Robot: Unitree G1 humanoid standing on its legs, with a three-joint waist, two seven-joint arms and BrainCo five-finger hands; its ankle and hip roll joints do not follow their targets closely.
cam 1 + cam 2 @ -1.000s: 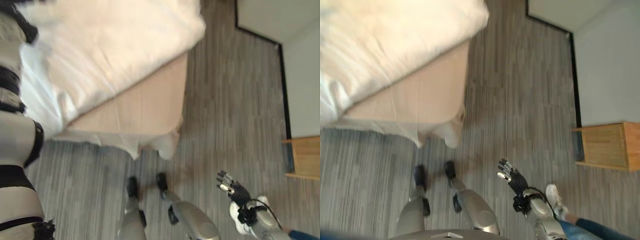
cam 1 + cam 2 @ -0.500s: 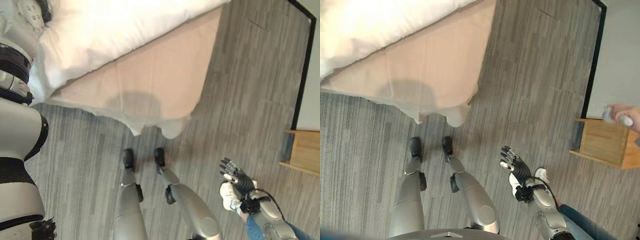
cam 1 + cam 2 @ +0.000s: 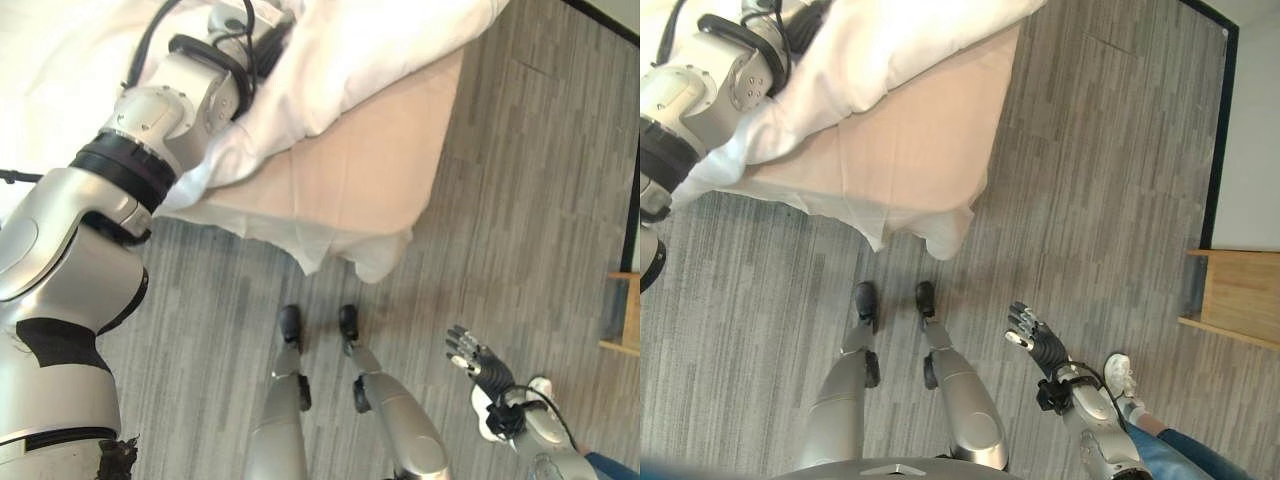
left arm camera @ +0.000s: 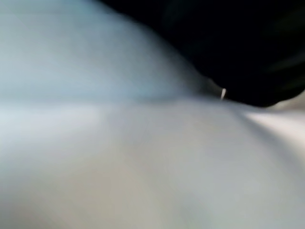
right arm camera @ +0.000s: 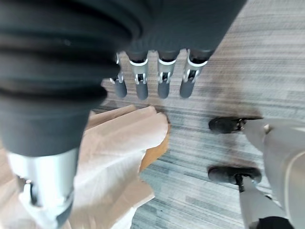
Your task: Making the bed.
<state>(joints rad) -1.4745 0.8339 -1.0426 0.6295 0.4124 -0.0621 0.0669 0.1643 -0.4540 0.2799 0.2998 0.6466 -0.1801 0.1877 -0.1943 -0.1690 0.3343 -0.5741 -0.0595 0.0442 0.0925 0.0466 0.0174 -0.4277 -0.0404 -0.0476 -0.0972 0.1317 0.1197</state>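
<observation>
Since the earlier frame, the left arm has been swung in from the 9 o'clock edge and is now stretched toward 12 o'clock across the bed (image 3: 350,190). The left robot hand (image 3: 268,40) is pushed in among the folds of the white duvet (image 3: 380,50), which is bunched over the top of the bed at 11 to 12 o'clock. Its fingers are buried in the cloth, so it cannot be told whether they are clenched or relaxed; white fabric is seen close up in the left wrist view. A beige sheet (image 3: 910,150) is left bare below the duvet, and its white-edged corner (image 3: 940,238) is draped down to the grey plank floor (image 3: 1090,180). The right robot hand (image 3: 1035,335) is held over the floor at 5 o'clock, well apart from the bed, released, with fingers straight and spread and nothing grasped. A wooden cabinet (image 3: 1240,295) is seen at 3 o'clock.
</observation>
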